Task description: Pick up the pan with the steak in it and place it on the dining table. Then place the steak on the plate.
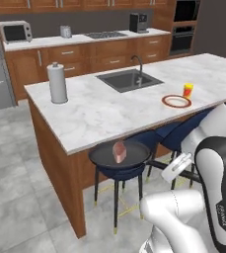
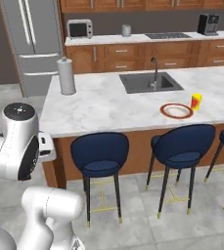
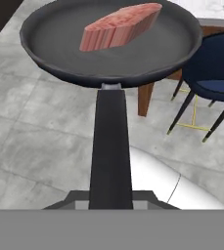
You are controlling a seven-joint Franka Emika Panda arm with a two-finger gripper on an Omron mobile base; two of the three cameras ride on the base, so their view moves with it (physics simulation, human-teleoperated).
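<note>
One black pan (image 1: 119,155) is held by its long handle in the closed pincer (image 1: 176,167). It is kept in the air beside the table (image 1: 109,111), above the floor. A pink steak (image 3: 119,27) is seen lying in the pan. A red-rimmed plate (image 1: 176,101) is set on the table.

The black frying pan (image 1: 119,155), with the pinkish-red steak (image 1: 119,151) lying in it, is held level in the air beside the marble tabletop (image 1: 109,111), on which the red-rimmed plate (image 1: 176,101) rests near the sink.
</note>
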